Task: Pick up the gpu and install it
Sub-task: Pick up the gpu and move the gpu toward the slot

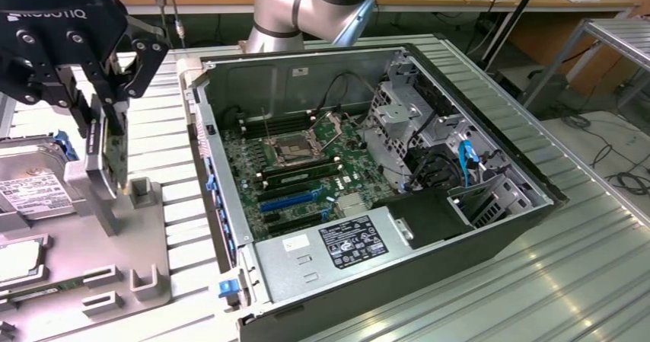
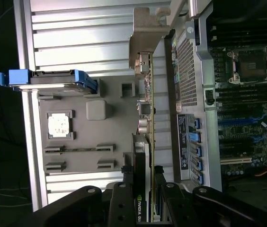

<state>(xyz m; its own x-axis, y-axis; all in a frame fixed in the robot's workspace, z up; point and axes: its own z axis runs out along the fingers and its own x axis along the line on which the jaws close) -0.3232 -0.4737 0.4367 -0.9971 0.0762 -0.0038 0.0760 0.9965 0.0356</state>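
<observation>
Right now your black two-finger gripper point(image 1: 105, 110) is pinched onto the gpu point(image 1: 114, 150), a thin dark circuit card with a silver metal end bracket, which stands on edge between the fingers. You'll find it over the grey moulded parts tray point(image 1: 152, 243), to the exterior view's left of the open black tower computer case point(image 1: 406, 281) and apart from it. The boxy silver hard drive with blue rails point(image 1: 30, 186) sits near it on that tray.
</observation>
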